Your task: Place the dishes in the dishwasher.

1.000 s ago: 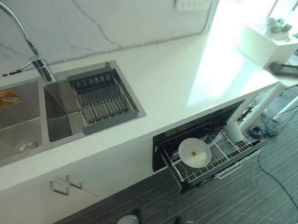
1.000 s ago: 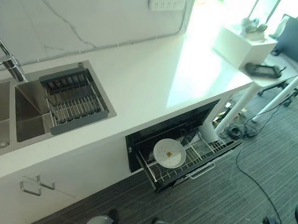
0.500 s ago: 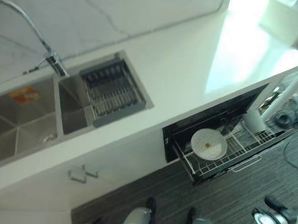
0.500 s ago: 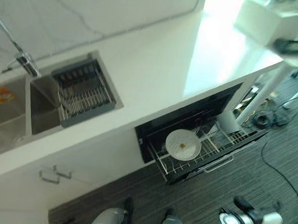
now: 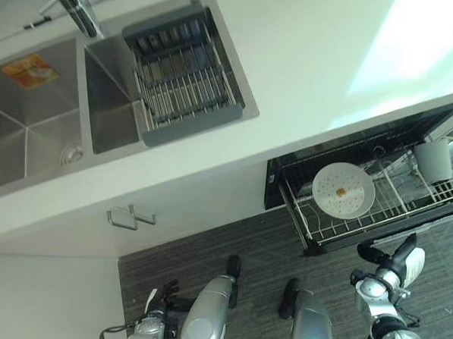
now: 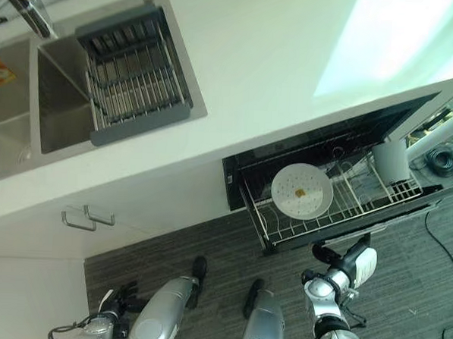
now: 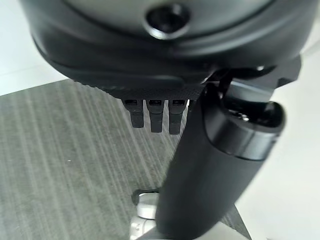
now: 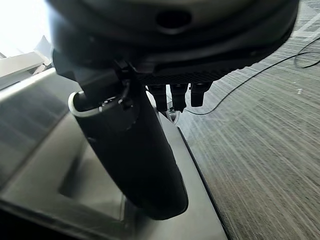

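- white plate (image 5: pixel 344 190) with a small orange-brown speck near its middle lies in the wire rack (image 5: pixel 376 211) of the pulled-out dishwasher drawer (image 6: pixel 338 221), under the edge of the white counter (image 5: pixel 307 82).
- right hand (image 5: pixel 388 271) hangs low over the grey striped floor (image 6: pixel 425 286), just in front of the drawer's front edge and a little to the right of the plate, apart from it and holding nothing.
- in its own wrist view the right hand (image 8: pixel 150 150) shows a dark thumb straight along the palm and short fingertips (image 8: pixel 178 96) pointing out past it; the hand looks relaxed and empty, with the drawer's dark front panel close beside it.
- left hand (image 5: pixel 159 303) hangs at the lower left over the floor, near the white cabinet front, well apart from the dishwasher.
- the left wrist view shows the left hand (image 7: pixel 210 175) with its thumb straight and its fingertips (image 7: pixel 156 114) in a row, loose and empty above the floor.
- pale cup (image 5: pixel 434 160) stands upright in the rack to the right of the plate, with bare wire dividers between them.
- steel double sink (image 5: pixel 31 136) sits in the counter to the left, with a grey drying rack (image 5: pixel 182 76) across its right basin and a tap (image 5: pixel 77 6) behind.
- metal handle (image 5: pixel 131 218) sticks out of the cabinet below the sink.
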`<state>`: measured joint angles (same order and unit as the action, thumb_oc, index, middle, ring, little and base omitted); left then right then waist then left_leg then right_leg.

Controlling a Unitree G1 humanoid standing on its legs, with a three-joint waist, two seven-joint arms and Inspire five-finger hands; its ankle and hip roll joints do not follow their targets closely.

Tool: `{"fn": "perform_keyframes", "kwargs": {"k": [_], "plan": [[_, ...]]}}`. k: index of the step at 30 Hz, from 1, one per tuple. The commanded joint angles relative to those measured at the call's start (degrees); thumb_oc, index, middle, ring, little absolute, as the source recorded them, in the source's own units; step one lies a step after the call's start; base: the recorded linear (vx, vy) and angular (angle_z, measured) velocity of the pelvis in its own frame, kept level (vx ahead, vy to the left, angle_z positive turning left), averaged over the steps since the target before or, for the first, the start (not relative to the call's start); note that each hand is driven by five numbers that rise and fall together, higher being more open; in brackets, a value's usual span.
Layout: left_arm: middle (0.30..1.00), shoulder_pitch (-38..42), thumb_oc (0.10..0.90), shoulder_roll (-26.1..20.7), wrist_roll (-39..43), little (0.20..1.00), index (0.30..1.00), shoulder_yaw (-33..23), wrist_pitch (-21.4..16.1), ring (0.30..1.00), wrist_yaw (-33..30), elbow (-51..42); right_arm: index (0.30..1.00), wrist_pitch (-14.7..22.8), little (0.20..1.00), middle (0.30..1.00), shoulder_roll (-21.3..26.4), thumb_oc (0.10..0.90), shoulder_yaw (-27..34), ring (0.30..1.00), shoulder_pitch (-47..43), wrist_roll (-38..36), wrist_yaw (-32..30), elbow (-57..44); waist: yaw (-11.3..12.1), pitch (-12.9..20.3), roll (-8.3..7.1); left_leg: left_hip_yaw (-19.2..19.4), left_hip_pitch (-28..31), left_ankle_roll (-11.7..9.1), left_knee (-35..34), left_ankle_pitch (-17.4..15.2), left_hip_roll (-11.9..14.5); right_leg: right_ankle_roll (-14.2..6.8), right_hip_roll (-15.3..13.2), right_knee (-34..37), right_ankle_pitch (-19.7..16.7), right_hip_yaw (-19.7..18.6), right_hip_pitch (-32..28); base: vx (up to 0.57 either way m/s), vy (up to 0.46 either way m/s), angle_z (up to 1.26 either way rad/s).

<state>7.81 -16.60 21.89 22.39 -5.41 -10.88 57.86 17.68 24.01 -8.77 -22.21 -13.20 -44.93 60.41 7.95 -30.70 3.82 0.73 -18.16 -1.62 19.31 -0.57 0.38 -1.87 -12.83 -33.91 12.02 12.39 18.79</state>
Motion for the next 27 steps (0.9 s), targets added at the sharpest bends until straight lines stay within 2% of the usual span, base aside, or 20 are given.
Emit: {"fn": "perform_keyframes", "kwargs": {"k": [1,6,9,10,16,18,21,26,27], "plan": [[0.9,-1.05,0.8,-1.79,-2.99,0.9,0.9,1.27,-1.9,0.9,0.5,-4.92,0.9,2.03,0.9,0.9,5.37,0.8,-3.29,0.9,-6.38,2.06,4.19,-4.06,2.13,1.06,0.3,-2.15,3.67,1.98,1.27,-7.85,1.28,-1.32,0.0,-1.76,2.98,-0.86,-2.08,-0.1,-0.03,0.17],[0.9,0.45,0.8,-2.74,-8.93,0.9,0.9,5.22,-1.32,0.9,2.26,-7.54,0.9,2.98,0.9,0.9,8.2,0.8,-5.37,0.9,-12.81,3.13,6.55,-4.12,4.06,0.9,0.36,-3.35,-0.6,2.49,2.57,-7.51,0.82,-1.09,-0.14,-4.35,3.6,-0.02,1.74,-0.07,-0.028,0.16],[0.9,1.05,0.8,-4.98,-16.32,0.9,0.9,8.87,-7.22,0.9,-0.15,-9.68,0.9,3.77,0.9,0.9,10.74,0.8,-8.05,0.9,-18.72,4.34,8.38,-4.62,5.78,0.9,0.26,-4.35,-3.83,2.8,3.1,-7.12,0.51,-1.02,0.12,-5.62,4.08,0.7,4.41,-0.04,-0.02,0.19],[0.9,1.05,0.8,-5.84,-19.05,0.9,0.9,9.85,-8.45,0.9,-0.94,-10.54,0.9,4.24,0.9,0.9,11.17,0.8,-8.91,0.9,-20.14,5.32,8.83,-4.48,6.22,0.9,-0.08,-4.68,-3.82,2.7,3.82,-8.68,0.2,-1.57,0.12,-6.75,5.81,0.2,4.48,0.01,-0.028,0.2],[0.9,2.83,0.8,-9.5,-26.23,0.9,0.9,13.78,-9.15,0.9,-2.36,-12.11,0.9,5.07,0.9,0.9,13.23,0.8,-13.73,0.9,-29.21,8.27,9.57,-3.47,8.12,0.9,-0.85,-6.14,-6.67,2.9,3.67,-8.09,-0.05,-1.8,0.87,-7.53,6.21,1.13,6.48,-0.03,-0.022,0.01],[0.9,3.55,0.8,-10.74,-34.48,0.9,0.9,16.12,-9.71,0.9,-4.08,-11.52,0.9,4.76,0.9,0.9,13.74,0.8,-15.72,0.9,-32.96,9.25,9.28,-3.53,8.74,0.9,-1.26,-6.78,-7.79,2.88,3.62,-7.8,-0.15,-1.91,1.16,-7.98,6.38,1.62,7.2,-0.04,-0.043,0.15],[0.9,3.43,0.8,-12.46,-42.16,0.9,0.9,19.19,-10.9,0.9,-8.85,-12.91,0.9,4.66,0.9,0.9,14.5,0.8,-18.21,0.9,-37.58,9.62,9.8,-2.4,9.55,0.9,-1.45,-7.25,-8.69,2.95,3.3,-7.43,-0.14,-1.97,1.51,-8.41,6.77,1.95,7.78,-0.02,-0.013,0.17],[0.9,5.02,0.8,-14.27,-41.19,0.9,0.9,21.45,-10.12,0.9,-12.18,-12.83,0.9,4.32,0.9,0.9,14.41,0.8,-23.06,0.9,-44.35,12.71,10.56,-1.1,10.93,0.9,-2.11,-7.93,-10.09,2.73,2.72,-6.69,-0.22,-2.37,1.86,-8.2,6.67,2.94,8.22,-0.03,-0.046,0.06],[0.9,5.36,0.8,-14.29,-41.99,0.9,0.9,21.46,-10.64,0.9,-13.41,-12.22,0.9,4.03,0.9,0.9,14.18,0.8,-25.02,0.9,-46.61,11.29,10.48,-0.96,11.52,0.9,-2.43,-8.33,-10.63,2.68,2.43,-6.35,-0.22,-2.48,1.98,-7.96,6.5,3.46,8.35,-0.03,-0.084,0.08]]}}
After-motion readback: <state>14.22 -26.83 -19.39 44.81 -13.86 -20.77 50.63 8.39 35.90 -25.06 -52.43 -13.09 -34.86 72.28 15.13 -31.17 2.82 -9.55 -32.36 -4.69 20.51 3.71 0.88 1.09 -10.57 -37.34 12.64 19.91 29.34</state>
